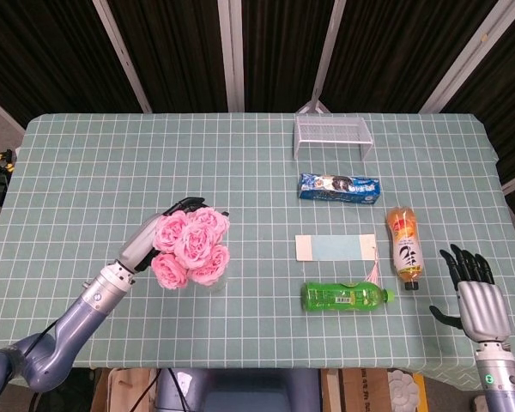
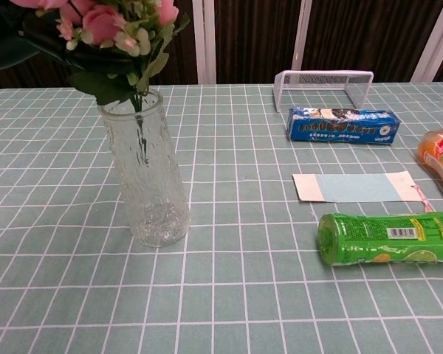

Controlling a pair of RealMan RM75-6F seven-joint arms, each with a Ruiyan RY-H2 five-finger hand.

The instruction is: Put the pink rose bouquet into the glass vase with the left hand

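Head view: my left hand [image 1: 159,233] sits against the bouquet [image 1: 190,249], fingers [image 1: 185,204] curled round the top of the blooms, letting it go. The blooms cover the vase here. Chest view: stems run down inside the upright vase [image 2: 145,174], leaves and blooms at its rim; vase stands on the bench [image 2: 229,295]. My right hand [image 1: 474,292] hovers at the bench's right edge, fingers spread, holding nothing, near the orange bottle [image 1: 403,241].
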